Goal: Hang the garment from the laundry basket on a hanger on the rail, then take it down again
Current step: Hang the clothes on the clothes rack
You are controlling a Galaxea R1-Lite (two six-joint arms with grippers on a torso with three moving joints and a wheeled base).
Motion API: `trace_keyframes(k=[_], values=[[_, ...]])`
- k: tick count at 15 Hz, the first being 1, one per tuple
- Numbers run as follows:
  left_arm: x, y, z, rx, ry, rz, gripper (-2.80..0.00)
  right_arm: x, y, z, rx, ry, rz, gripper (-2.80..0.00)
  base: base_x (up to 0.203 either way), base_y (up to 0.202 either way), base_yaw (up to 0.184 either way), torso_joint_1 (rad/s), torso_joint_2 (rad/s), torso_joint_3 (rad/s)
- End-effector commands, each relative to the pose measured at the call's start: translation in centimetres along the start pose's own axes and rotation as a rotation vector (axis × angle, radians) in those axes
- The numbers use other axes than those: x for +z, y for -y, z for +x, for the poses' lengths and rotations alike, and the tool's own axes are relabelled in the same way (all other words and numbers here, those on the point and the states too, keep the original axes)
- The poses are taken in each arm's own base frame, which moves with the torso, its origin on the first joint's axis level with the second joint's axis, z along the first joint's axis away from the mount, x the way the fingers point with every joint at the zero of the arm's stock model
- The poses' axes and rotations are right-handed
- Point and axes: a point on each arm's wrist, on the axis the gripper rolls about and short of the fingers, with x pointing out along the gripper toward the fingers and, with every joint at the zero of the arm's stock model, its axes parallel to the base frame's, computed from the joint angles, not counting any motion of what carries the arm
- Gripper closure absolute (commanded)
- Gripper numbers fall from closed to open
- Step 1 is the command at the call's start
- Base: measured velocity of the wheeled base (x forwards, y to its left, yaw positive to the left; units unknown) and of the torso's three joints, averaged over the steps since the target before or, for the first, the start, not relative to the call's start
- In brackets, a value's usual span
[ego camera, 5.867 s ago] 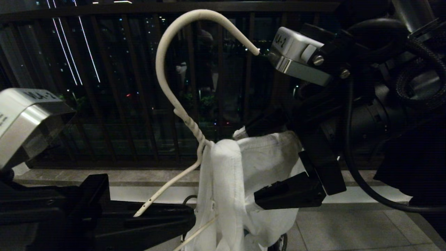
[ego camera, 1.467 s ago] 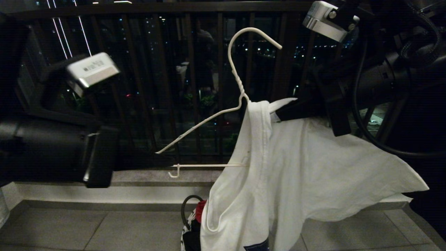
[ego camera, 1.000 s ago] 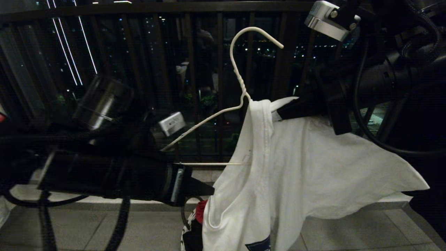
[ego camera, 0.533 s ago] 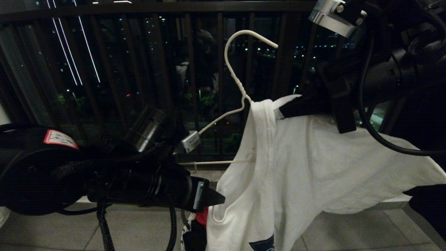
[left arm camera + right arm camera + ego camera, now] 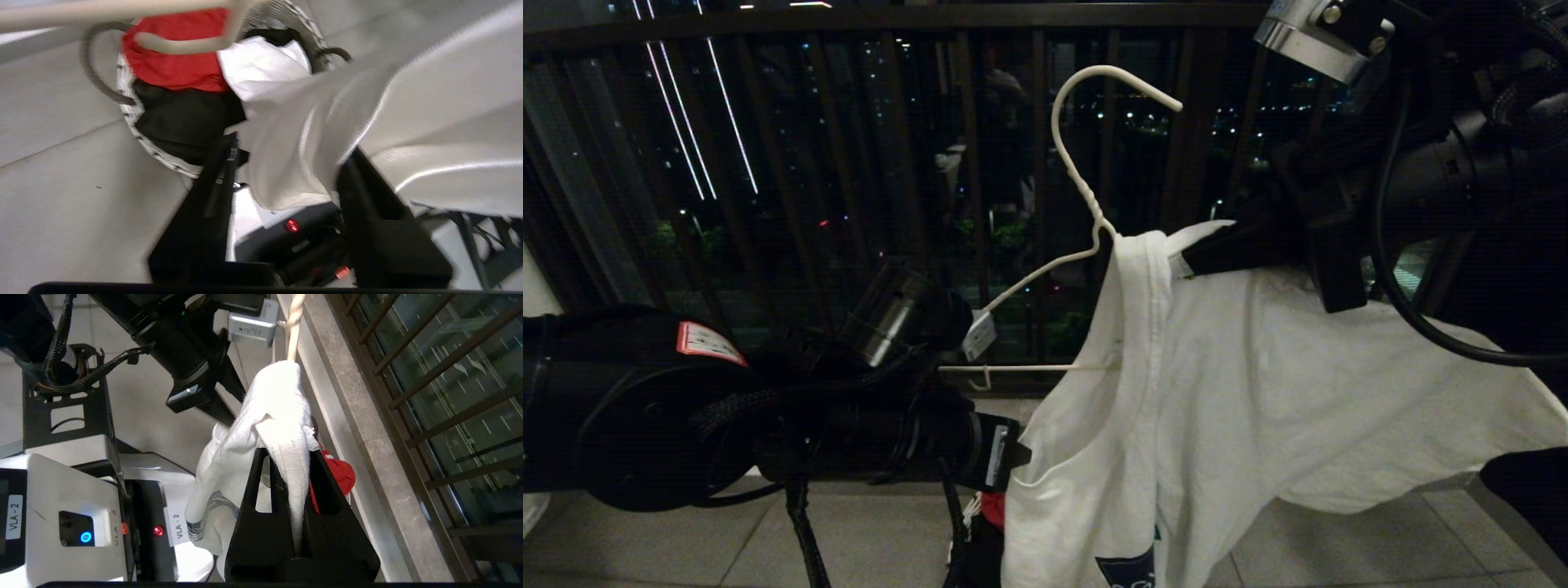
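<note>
The hanger (image 5: pixel 1086 204) stands upright in mid-air in front of the dark balcony railing (image 5: pixel 849 163), its hook at the top opening toward the right and its twisted neck running down to the shoulders. Its long axis, the bottom bar, lies level from left to right, with 1 small hook showing near the bar's left end. The left shoulder wire slopes down to the left and is bare; the right half is covered by the garment (image 5: pixel 1258 392).

The garment hangs from the hanger's neck and right shoulder, its collar bunched in a vertical fold just right of the neck, the body draping down and spreading wide to the right. A dark blue chest graphic shows at its lower edge; its lettering cannot be read. Below it on the tiled floor (image 5: pixel 61 171) stands the laundry basket (image 5: pixel 135 122), holding a red cloth (image 5: pixel 175 53) and a black garment (image 5: pixel 184 118).

Readable writing: "VLA-2" on the robot's white base (image 5: pixel 61 506), once on a side label and once on a front label.

The right pincer (image 5: pixel 286 457) is clenched on the garment's bunched collar just right of the hanger's neck, the cloth pinched between its 2 black fingers. The left pincer (image 5: pixel 282 163) reaches in from the left, below the hanger's bar, partly open, with the garment's lower left edge lying between its fingers; whether it grips the cloth cannot be told.
</note>
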Motion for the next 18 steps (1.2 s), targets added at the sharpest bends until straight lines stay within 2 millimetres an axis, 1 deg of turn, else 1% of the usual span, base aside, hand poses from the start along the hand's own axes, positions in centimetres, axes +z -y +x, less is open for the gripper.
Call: trace_keyframes(k=[1,5,7,10,12,16,18], values=[[0.0,-0.2,0.4,0.052,0.006,-0.003,0.00,-0.2,0.3,-0.4,-0.011,-0.003,0.006,0.00,0.000,0.000,0.000,0.000,0.00,0.000],[-0.1,-0.7,1.5,0.074,-0.013,-0.016,0.00,-0.3,0.3,-1.2,-0.018,0.004,0.014,0.00,0.000,0.000,0.000,0.000,0.00,0.000],[0.6,-1.5,1.6,0.080,0.033,-0.039,0.00,-0.5,0.2,-1.7,-0.024,0.003,0.020,0.00,0.000,0.000,0.000,0.000,0.00,0.000],[0.9,-2.7,2.4,0.113,0.025,-0.063,0.00,-0.6,0.3,-2.7,-0.024,0.025,0.021,0.00,0.000,0.000,0.000,0.000,0.00,0.000],[0.8,-2.9,3.2,0.122,0.014,-0.067,0.00,-0.5,0.1,-3.3,-0.028,0.035,0.019,0.00,0.000,0.000,0.000,0.000,0.00,0.000],[1.0,-3.9,4.7,0.140,0.020,-0.087,0.00,-0.5,-0.3,-3.9,-0.021,0.046,0.036,0.00,0.000,0.000,0.000,0.000,0.00,0.000],[1.2,-4.3,4.7,0.147,0.032,-0.094,0.00,-0.9,0.0,-3.8,-0.026,0.035,0.048,0.00,0.000,0.000,0.000,0.000,0.00,0.000]])
